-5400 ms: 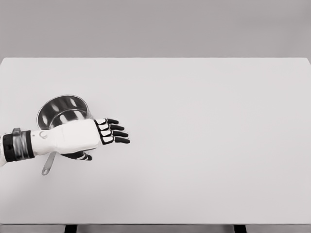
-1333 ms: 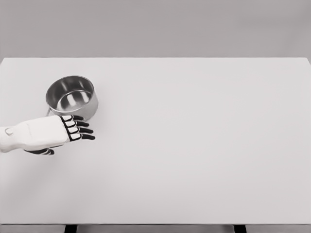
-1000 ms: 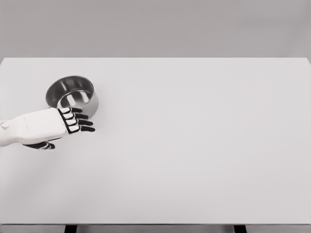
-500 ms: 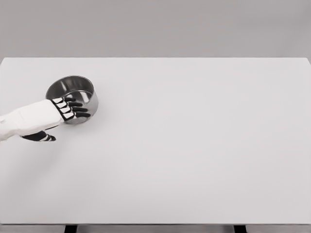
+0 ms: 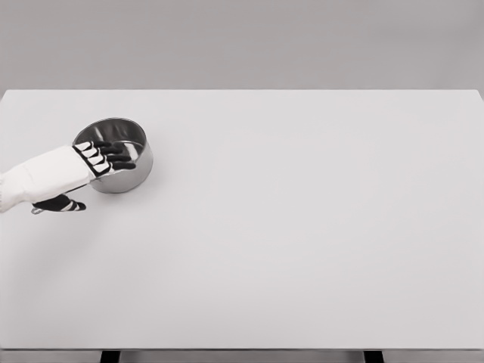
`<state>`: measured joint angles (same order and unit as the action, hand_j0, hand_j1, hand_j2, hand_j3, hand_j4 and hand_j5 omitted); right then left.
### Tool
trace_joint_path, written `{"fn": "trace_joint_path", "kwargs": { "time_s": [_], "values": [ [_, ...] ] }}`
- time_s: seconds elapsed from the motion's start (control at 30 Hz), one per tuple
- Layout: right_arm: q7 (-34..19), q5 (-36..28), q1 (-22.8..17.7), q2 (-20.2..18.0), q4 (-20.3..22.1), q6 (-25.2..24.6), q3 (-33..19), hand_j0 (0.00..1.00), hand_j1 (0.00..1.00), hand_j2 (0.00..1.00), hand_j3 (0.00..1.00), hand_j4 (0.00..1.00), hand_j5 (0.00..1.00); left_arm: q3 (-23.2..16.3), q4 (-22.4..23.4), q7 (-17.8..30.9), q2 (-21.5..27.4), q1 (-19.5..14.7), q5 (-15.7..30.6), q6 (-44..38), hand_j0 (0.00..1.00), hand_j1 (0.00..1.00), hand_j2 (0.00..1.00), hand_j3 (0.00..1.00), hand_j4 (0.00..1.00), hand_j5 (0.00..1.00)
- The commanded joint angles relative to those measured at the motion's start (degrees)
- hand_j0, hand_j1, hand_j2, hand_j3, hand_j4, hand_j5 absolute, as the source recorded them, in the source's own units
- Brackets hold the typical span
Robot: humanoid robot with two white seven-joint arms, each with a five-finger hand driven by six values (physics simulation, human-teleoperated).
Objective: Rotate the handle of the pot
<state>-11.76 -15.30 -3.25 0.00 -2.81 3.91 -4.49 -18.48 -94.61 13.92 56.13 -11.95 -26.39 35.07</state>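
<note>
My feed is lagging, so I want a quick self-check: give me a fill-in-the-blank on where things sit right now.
1. The steel pot stands on the ____ half of the table.
2. The only hand in view is the ____ hand.
3. Its fingers reach over the pot's ____.
4. The pot stands ____, its opening facing up.

Missing words: left; left; rim; upright

the left hand [image 5: 72, 168] has slid up over the pot [image 5: 130, 162], its fingers [image 5: 113, 155] now above the bowl.
</note>
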Motion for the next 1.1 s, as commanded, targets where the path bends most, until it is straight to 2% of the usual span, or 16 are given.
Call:
{"fn": "trace_joint_path", "kwargs": {
  "time_s": [0.0, 0.1, 0.4, 0.57, 0.8, 1.07],
  "values": [
    [-0.01, 0.01, 0.0, 0.0, 0.0, -0.04, 0.0, 1.0, 1.0, 1.0, 1.0, 1.0, 1.0, 0.02, 0.39, -0.03, -0.14, 0.0, 0.28, -0.07, 1.0, 1.0, 1.0, 1.0, 1.0, 1.0],
    [-0.01, 0.01, 0.0, 0.0, 0.0, 0.04, 0.0, 1.0, 1.0, 1.0, 1.0, 1.0, 1.0, 1.6, 2.58, 0.05, -3.21, 0.09, -1.47, -0.07, 1.0, 1.0, 1.0, 1.0, 1.0, 1.0],
    [-0.01, 0.01, 0.0, 0.0, 0.0, -0.04, 0.0, 1.0, 1.0, 1.0, 1.0, 1.0, 1.0, 2.04, 5.66, 0.05, -4.1, 0.18, -2.44, -0.07, 1.0, 1.0, 1.0, 1.0, 1.0, 1.0],
    [-0.01, 0.01, 0.0, 0.0, 0.0, -0.04, 0.0, 1.0, 1.0, 1.0, 1.0, 1.0, 1.0, 3.63, 5.84, 0.05, -5.77, 0.09, -5.6, -0.07, 1.0, 1.0, 1.0, 1.0, 1.0, 1.0],
    [-0.01, 0.01, 0.0, 0.0, 0.0, -0.04, 0.0, 1.0, 1.0, 1.0, 1.0, 1.0, 1.0, 5.91, 5.84, 0.05, -6.03, 0.18, -7.53, -0.07, 1.0, 1.0, 1.0, 1.0, 1.0, 1.0],
    [-0.01, 0.01, 0.0, 0.0, 0.0, 0.04, 0.0, 1.0, 1.0, 1.0, 1.0, 1.0, 1.0, 6.79, 6.28, 0.05, -6.65, 0.18, -9.12, -0.07, 1.0, 1.0, 1.0, 1.0, 1.0, 1.0]
  ]
}}
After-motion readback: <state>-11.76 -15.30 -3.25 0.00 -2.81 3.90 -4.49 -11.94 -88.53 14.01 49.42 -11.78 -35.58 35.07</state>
